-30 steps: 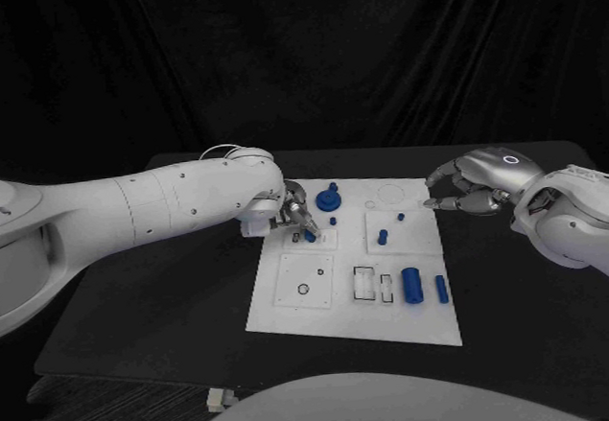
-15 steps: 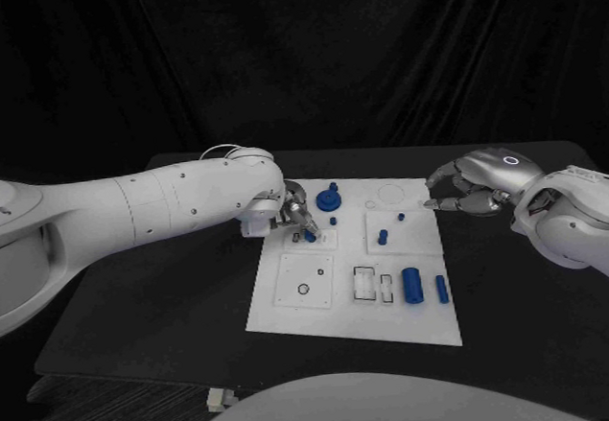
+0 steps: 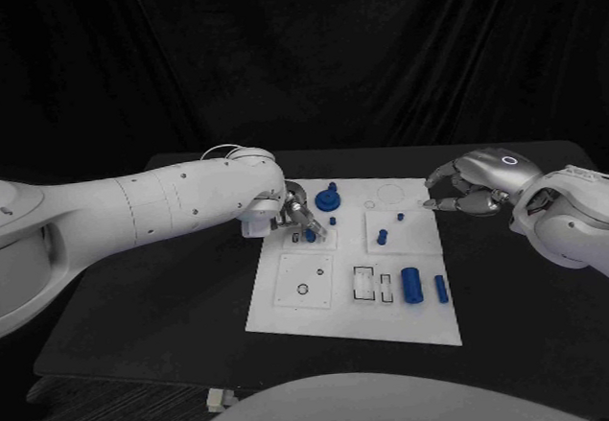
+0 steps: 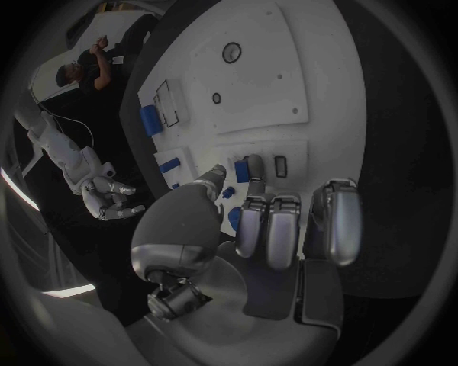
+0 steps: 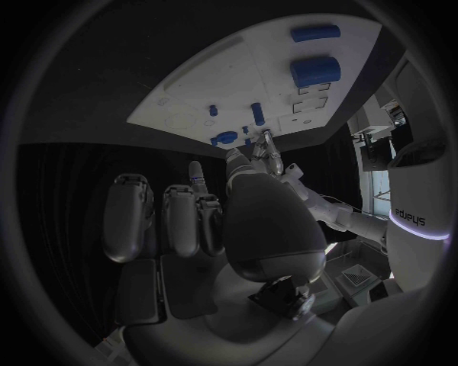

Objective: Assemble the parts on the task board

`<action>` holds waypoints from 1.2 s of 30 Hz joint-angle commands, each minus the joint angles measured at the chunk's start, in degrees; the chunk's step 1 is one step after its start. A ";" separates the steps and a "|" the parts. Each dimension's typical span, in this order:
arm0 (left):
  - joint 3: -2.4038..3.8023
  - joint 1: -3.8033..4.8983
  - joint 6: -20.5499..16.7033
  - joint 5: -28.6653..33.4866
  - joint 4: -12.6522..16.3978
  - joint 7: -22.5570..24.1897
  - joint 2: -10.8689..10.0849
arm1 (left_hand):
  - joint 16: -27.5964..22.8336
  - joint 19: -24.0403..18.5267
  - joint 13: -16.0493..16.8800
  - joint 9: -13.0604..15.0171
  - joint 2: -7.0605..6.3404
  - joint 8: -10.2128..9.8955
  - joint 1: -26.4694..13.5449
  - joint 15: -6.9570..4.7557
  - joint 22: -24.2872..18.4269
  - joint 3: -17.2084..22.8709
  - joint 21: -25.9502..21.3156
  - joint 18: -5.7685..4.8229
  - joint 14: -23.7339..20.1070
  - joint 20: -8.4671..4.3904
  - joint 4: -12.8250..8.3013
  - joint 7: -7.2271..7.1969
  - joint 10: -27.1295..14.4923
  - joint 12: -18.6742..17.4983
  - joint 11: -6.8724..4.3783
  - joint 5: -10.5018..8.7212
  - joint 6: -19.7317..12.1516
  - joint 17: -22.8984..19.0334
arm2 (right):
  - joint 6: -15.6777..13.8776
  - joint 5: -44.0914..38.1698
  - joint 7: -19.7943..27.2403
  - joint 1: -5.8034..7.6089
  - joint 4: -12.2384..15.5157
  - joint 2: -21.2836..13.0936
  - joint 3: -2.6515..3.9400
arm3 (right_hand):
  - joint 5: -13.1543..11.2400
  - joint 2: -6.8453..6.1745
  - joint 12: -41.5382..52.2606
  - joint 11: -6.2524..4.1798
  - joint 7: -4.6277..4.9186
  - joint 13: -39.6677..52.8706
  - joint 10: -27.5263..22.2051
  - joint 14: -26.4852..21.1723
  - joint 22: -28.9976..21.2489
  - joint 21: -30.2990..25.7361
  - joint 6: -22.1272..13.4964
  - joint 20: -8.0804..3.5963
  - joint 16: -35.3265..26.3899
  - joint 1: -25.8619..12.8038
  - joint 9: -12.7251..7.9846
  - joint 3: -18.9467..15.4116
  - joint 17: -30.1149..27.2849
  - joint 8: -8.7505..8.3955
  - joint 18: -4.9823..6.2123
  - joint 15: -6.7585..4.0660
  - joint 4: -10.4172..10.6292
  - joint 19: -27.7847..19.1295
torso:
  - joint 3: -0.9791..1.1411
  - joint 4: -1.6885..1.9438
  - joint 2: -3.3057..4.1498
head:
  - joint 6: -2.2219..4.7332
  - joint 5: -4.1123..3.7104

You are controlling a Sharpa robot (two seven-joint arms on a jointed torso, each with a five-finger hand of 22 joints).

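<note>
The task board [image 3: 354,294] is lying flat on the black table [image 3: 144,307], reaching from just under the left hand toward the robot, with its far right corner just beside the right hand.

The left hand [image 3: 288,214] is being held over the board's far left part, fingertips down at a small blue peg [image 3: 309,236]. In the left wrist view the peg [image 4: 241,169] is at a finger's tip, with the thumb standing clear of it, the other fingers lying curled beside it. A blue round part with a post [image 3: 329,199] is standing just beyond this hand, and a small blue stud [image 3: 333,221] just beside it.

The right hand [image 3: 467,189] is being held at the board's far right edge, fingers curled in, nothing seen between them. Nearer the robot from it, a large blue cylinder [image 3: 412,286] and a slimmer blue bar [image 3: 441,289] are lying side by side.

The peg is judged likely to jam or tip if it is being pressed in tilted, and the hand could knock the neighbouring stud while withdrawing.

The only writing being shown is a maker's mark on the right arm's casing in the right wrist view, appearing reversed and not surely readable.
</note>
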 commanded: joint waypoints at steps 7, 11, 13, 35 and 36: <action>0.03 -0.09 1.06 0.37 0.08 -0.41 0.16 | -0.24 -0.11 15.09 0.22 -0.05 -0.04 -1.41 0.63 9.92 -1.87 -0.53 1.20 6.05 0.43 1.03 0.47 5.87 0.20 0.54 -0.44 0.27 15.09 | 0.39 -0.12 -0.89 -0.17 -0.05 0.01 0.04 | 0.39 0.43 0.20 0.34 0.28 15.10 6.11 2.98 10.55 -0.19 0.21 0.40 -0.35 0.00 -0.07 -0.22 -0.10 0.05 -0.17 0.59 0.11 1.36 | -0.01 -0.01 0.00 | 0.01 -0.09; 0.03 -0.10 1.00 0.37 0.03 -0.62 0.16 | -0.24 -0.02 15.09 3.39 0.26 2.59 -1.14 0.48 10.07 -3.43 -0.60 1.21 6.05 0.40 1.64 0.13 5.87 0.20 0.29 -0.45 0.52 15.09 | 0.42 -0.12 -0.87 -0.18 -0.06 0.00 0.04 | 0.43 0.42 0.20 0.33 0.27 15.10 6.11 2.98 10.57 -0.12 0.21 0.40 -0.35 -0.03 -0.08 -0.25 -0.11 0.05 -0.19 0.59 0.12 1.38 | 0.00 -0.03 0.01 | 0.01 -0.07; 0.03 -0.10 1.03 0.37 0.04 -0.69 0.14 | -0.24 0.08 15.09 5.42 0.54 4.21 -0.79 0.33 10.18 -4.14 -0.60 1.20 6.05 0.28 1.85 -0.10 5.87 0.20 0.10 -0.46 0.36 15.09 | 0.43 -0.12 -0.87 -0.19 -0.06 -0.01 0.04 | 0.43 0.42 0.20 0.33 0.27 15.10 6.11 2.98 10.57 -0.12 0.21 0.40 -0.35 -0.03 -0.08 -0.25 -0.11 0.05 -0.19 0.59 0.12 1.38 | 0.00 0.01 0.00 | 0.01 -0.08; 0.03 -0.10 -0.07 0.37 0.08 0.58 0.01 | -0.24 0.48 15.09 13.86 2.83 9.46 5.44 -0.69 10.83 -3.07 -0.98 1.17 6.05 -0.72 -1.64 -1.44 5.87 0.20 -1.06 8.32 -1.74 15.09 | 0.65 -0.12 -0.84 -0.22 -0.18 0.02 0.04 | 0.58 0.48 0.20 0.30 0.23 15.10 6.11 2.98 10.56 -0.17 0.20 0.39 -0.35 -0.29 -0.14 -0.42 -0.13 0.03 -0.18 0.56 0.28 1.37 | 0.00 0.01 -0.01 | 0.01 0.02; 0.03 -0.10 -0.05 0.37 0.08 0.63 0.02 | -0.24 0.46 15.09 13.17 2.83 8.66 5.40 -0.68 10.85 -2.94 -1.06 1.17 6.05 -0.73 -1.63 -1.35 5.87 0.20 -1.01 8.36 -1.81 15.09 | 0.65 -0.12 -0.84 -0.22 -0.19 0.02 0.04 | 0.58 0.48 0.20 0.30 0.23 15.10 6.11 2.98 10.56 -0.17 0.20 0.39 -0.35 -0.29 -0.14 -0.42 -0.13 0.03 -0.18 0.56 0.28 1.37 | -0.01 0.00 -0.01 | 0.01 0.02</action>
